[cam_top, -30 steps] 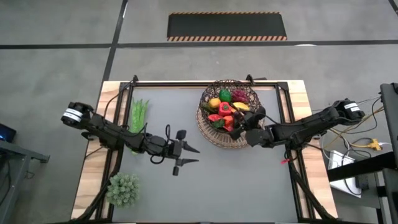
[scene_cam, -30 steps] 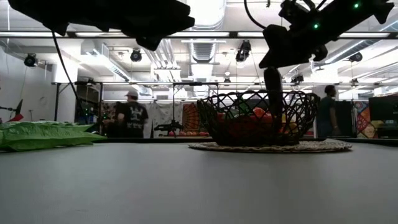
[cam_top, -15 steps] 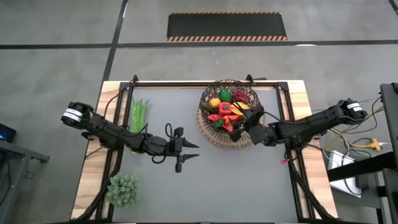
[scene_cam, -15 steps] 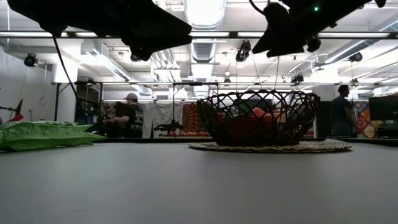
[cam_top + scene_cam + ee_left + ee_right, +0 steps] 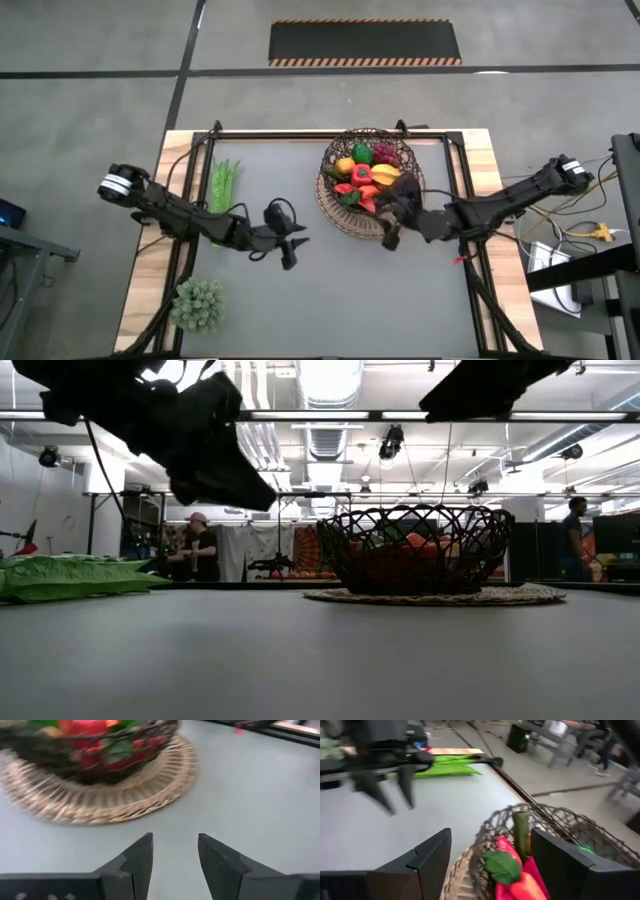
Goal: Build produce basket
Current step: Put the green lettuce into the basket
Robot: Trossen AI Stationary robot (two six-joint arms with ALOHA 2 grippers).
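Observation:
The dark wicker basket (image 5: 370, 180) stands on its tan woven base at the table's far right. It holds produce (image 5: 362, 175): red, orange, yellow, green and purple-red pieces. The long leafy greens lie flat on the table at the far left. My left gripper (image 5: 292, 248) hangs open and empty over the table's middle, pointing at the basket (image 5: 90, 755). My right gripper (image 5: 390, 232) is wide open and empty above the basket's near rim (image 5: 520, 820). The low view shows the left gripper (image 5: 220, 465) above the table and the basket (image 5: 415, 550).
A pale green leafy clump (image 5: 198, 304) sits at the near left corner. The grey mat (image 5: 330, 290) is bare between the two arms and along the near edge. People move about in the room beyond the table (image 5: 195, 545).
My right gripper has risen out of the basket and drawn back toward the table's near edge, to the basket's near rim. My left gripper has tipped downward and come lower over the table's middle. The produce and the basket have stayed in place.

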